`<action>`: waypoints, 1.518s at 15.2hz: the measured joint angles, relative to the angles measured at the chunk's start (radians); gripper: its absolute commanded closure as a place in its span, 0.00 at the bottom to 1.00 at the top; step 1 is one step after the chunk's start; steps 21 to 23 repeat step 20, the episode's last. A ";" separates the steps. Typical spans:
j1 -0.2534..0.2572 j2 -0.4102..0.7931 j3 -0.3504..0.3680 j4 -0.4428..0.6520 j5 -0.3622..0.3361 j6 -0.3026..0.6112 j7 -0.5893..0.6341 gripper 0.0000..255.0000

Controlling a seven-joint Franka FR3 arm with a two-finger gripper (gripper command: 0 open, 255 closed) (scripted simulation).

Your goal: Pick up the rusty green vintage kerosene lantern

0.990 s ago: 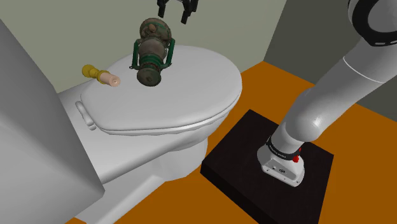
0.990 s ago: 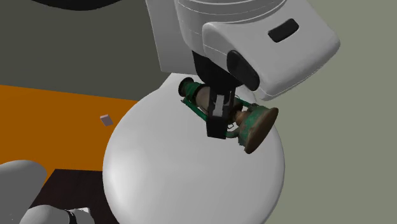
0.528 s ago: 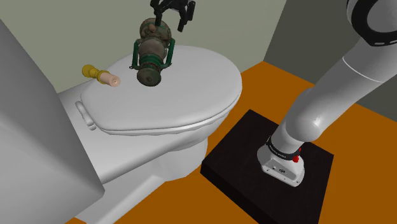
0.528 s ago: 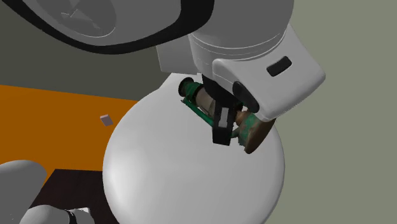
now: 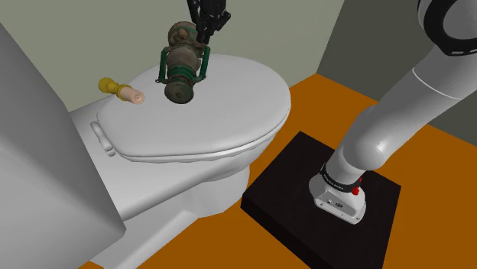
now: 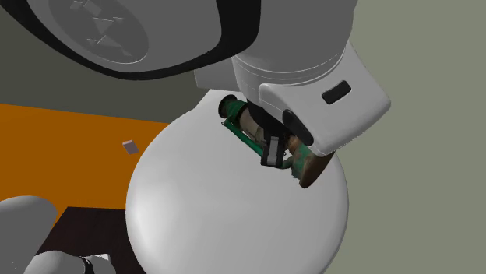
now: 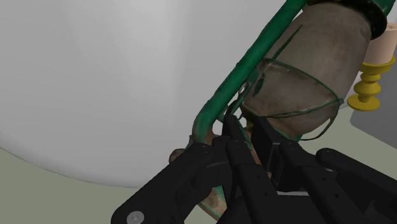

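The rusty green lantern (image 5: pixel 182 67) lies on its side on the white toilet lid (image 5: pixel 229 115), its round base toward the back. My black gripper (image 5: pixel 205 29) has come down at the lantern's far end. Seen from the wrist, the gripper (image 7: pixel 248 135) has its fingers drawn together on a rusty part beside the green frame bar, just below the cloudy glass globe (image 7: pixel 305 70). In the second exterior view the gripper (image 6: pixel 272 154) sits over the lantern's (image 6: pixel 243 123) middle, and the white hand hides much of it. The lantern still rests on the lid (image 6: pixel 226 226).
A yellow ribbed object with a pink tip (image 5: pixel 121 91) lies on the lid's rear edge, beside the lantern (image 7: pixel 370 89). The white tank (image 5: pixel 38 176) rises at the shoulder view's left. My black stand (image 5: pixel 294 225) sits on orange floor; a small grey object (image 6: pixel 130 146) lies there.
The gripper has come down from above the lantern onto its far end, and its fingers have gone from wide apart to shut. The lantern has not moved.
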 measured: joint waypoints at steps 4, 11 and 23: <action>0.000 0.001 0.000 0.001 0.000 -0.001 0.000 1.00; -0.001 0.027 -0.002 0.107 -0.007 -0.080 0.024 1.00; -0.002 0.081 -0.004 0.285 -0.015 -0.199 0.062 1.00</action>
